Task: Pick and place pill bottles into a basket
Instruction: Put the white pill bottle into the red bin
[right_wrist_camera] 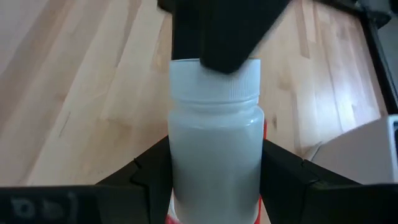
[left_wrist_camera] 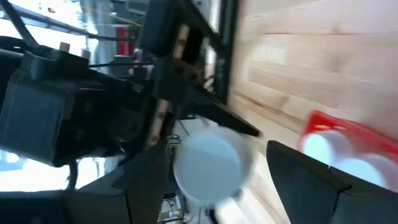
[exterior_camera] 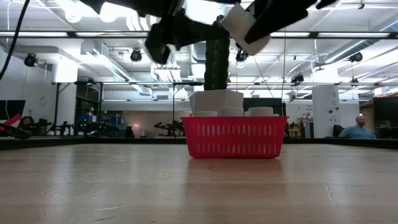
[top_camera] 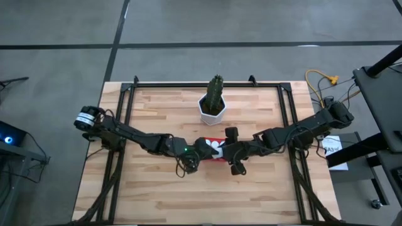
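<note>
A red basket stands mid-table with several white-capped pill bottles upright in it. Above it hangs one more pill bottle, with my right gripper shut on it. My left gripper, coming from the table's left, is open. Its fingers stand on either side of that bottle's cap, which faces the left wrist camera. In the high view both grippers meet over the basket. My right gripper pinches the bottle's body between its two fingers, slanting down from the table's right. The bottle lies along the fingers, cap end pointing away from the wrist. It is tilted and lifted clear above the basket. My left gripper has one finger over the cap; whether it touches, I cannot tell.
A white pot with a green cactus stands just beyond the basket toward the far edge. Dark frame rails run along the table's left, right and far sides. Bare wooden tabletop lies toward the near edge.
</note>
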Available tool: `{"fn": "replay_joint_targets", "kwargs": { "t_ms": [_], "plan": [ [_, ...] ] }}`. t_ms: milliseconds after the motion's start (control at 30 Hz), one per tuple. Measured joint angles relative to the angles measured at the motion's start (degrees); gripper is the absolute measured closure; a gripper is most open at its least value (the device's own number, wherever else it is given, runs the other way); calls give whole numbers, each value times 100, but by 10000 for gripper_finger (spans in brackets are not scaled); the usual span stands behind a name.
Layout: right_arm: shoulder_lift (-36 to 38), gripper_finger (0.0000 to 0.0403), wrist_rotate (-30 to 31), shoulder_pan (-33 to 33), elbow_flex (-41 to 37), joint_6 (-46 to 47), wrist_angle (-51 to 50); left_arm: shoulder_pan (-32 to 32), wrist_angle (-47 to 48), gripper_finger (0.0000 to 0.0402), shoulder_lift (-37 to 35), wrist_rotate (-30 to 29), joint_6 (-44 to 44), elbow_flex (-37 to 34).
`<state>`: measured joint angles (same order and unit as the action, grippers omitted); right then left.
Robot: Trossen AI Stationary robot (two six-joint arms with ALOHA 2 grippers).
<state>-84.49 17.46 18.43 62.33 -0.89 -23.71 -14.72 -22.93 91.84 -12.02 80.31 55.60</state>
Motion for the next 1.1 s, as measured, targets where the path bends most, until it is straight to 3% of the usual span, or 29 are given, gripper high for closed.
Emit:
{"fn": "replay_joint_targets", "kwargs": {
  "t_ms": [367, 600, 1100],
  "plan": [
    [-4, 220, -154, -28, 2, -70, 119, 41, 0, 152, 555, -348, 151, 472],
    [0, 220, -162, -35, 4, -67, 60, 42, 10, 152, 566, -821, 145, 494],
    [0, 220, -161, -35, 4, -65, -6, -128, 115, 153, 526, -1100, 105, 489]
  ]
}}
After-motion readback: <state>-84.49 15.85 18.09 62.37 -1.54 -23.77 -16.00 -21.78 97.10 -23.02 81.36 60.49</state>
